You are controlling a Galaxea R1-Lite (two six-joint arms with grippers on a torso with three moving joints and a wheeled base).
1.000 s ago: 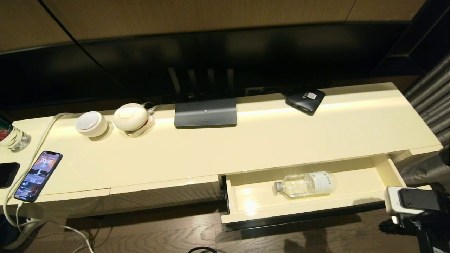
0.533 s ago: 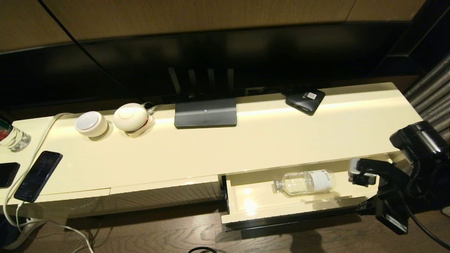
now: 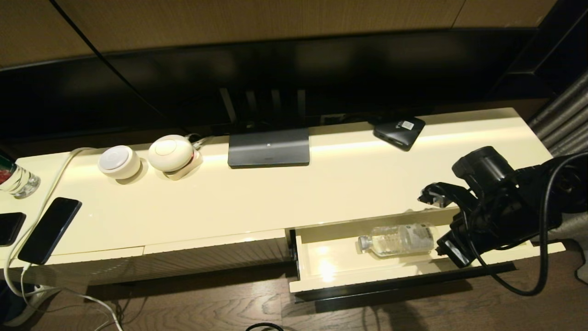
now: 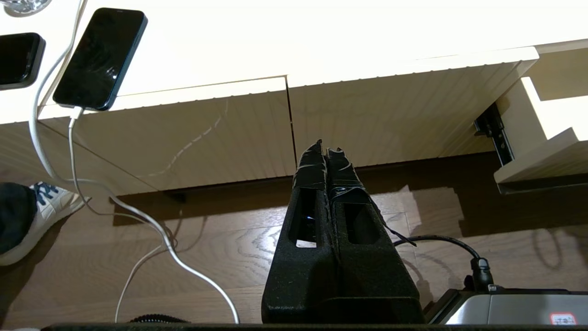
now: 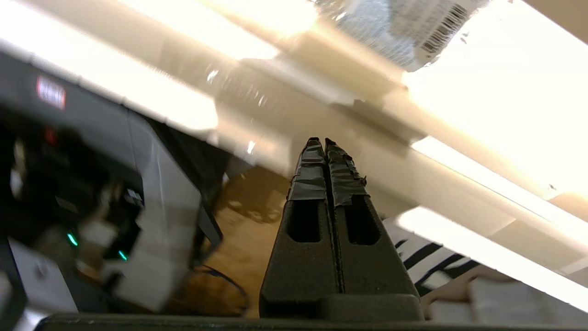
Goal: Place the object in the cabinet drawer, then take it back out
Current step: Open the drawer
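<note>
Inside the open cabinet drawer (image 3: pixel 330 271): water bottle (image 3: pixel 397 239) on its side, cap leftward | right gripper (image 5: pixel 325 142) above drawer's right end, fingers pressed together, empty | left gripper (image 4: pixel 325 149) parked low, fingers together, empty

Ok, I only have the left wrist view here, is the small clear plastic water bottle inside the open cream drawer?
Observer: Yes, the small clear plastic water bottle lies on its side in the wide glossy cream drawer.
Operator: Which way is its cap?
Observer: The pale cap points to the robot's left.
Operator: And the right gripper?
Observer: The right gripper hovers over the drawer's right end, fingers shut on nothing.
</note>
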